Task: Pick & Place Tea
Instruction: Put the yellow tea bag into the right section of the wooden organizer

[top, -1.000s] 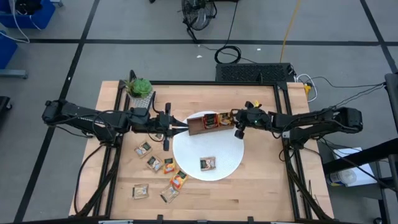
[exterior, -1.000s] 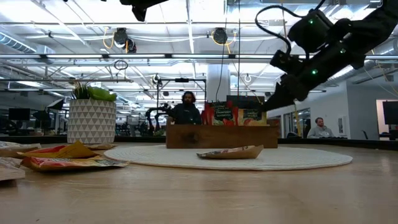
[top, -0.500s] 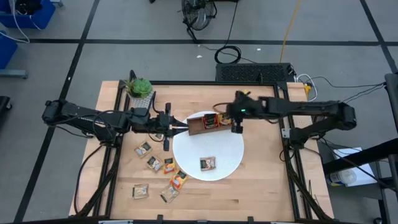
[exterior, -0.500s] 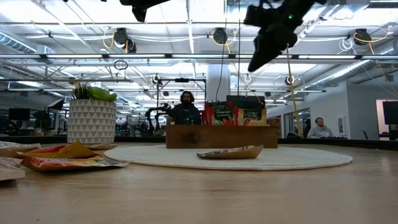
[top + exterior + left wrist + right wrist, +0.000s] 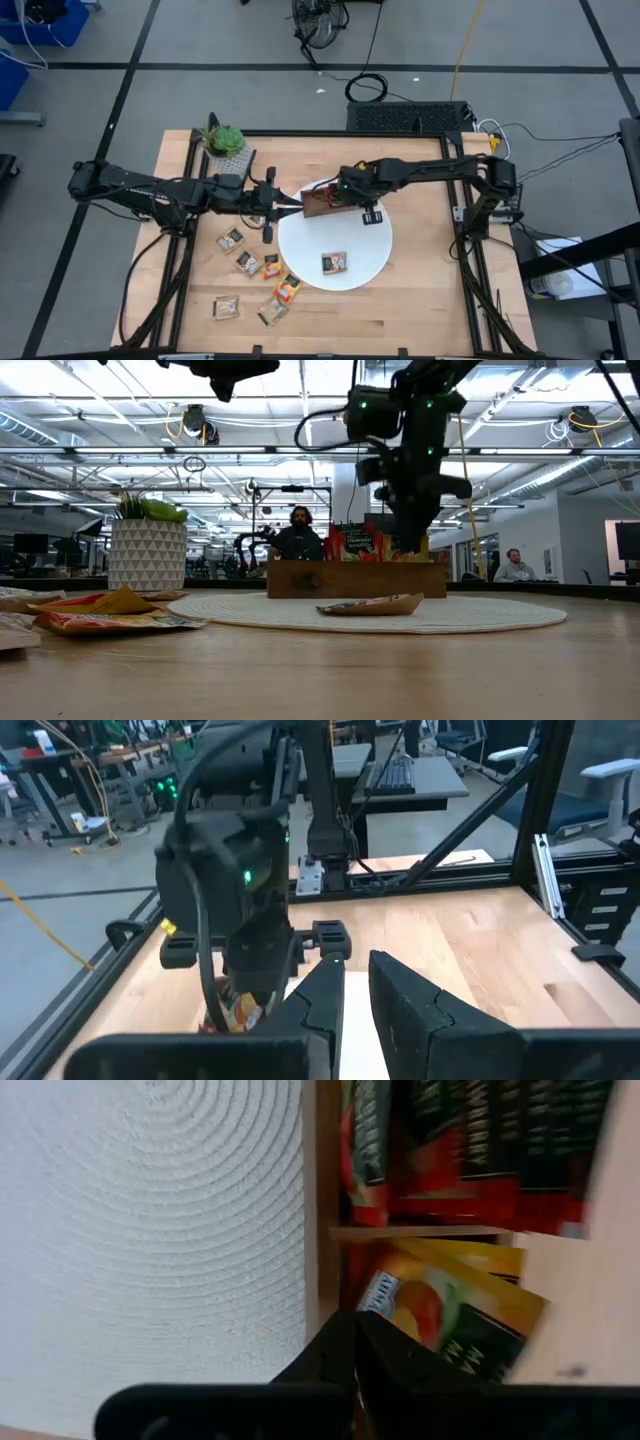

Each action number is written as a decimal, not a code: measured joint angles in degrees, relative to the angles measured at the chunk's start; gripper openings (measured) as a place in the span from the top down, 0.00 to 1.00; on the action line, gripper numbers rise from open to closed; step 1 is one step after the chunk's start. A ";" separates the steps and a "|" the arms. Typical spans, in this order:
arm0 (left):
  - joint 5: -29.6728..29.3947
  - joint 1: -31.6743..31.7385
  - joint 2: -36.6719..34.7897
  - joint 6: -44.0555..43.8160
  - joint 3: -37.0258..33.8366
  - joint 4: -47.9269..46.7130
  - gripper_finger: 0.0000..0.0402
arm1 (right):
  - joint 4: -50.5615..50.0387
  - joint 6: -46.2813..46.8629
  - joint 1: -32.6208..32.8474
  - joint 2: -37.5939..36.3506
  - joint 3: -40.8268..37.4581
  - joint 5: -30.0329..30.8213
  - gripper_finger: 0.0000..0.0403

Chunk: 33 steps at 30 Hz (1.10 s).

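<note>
- The right tool point(image 5: 345, 195), at frame centre above the brown wooden tray point(image 5: 318, 205), is clenched; whether it grips an orange-yellow tea sachet point(image 5: 440, 1320) is unclear.
- The left tool point(image 5: 290, 207) hovers high above the tray's left end.
- Next, probably: lift clear and check the catch.

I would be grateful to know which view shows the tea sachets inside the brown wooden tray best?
The right wrist view: red sachets and orange-yellow sachets fill it, labels showing, in the brown wooden tray. The low view shows only their tops; the high view, specks; the left wrist view, a glimpse.
</note>
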 joint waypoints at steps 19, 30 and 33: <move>0.00 0.00 0.01 0.33 -0.02 -3.30 0.86 | 4.19 -1.31 -2.30 10.20 0.26 2.07 1.00; 0.00 0.00 0.01 -0.26 -0.02 -3.60 0.86 | 6.36 1.97 0.97 10.14 -0.07 14.88 1.00; 0.00 0.00 0.01 -0.26 -0.02 -3.58 0.86 | 6.17 3.03 1.93 10.14 -0.07 14.99 1.00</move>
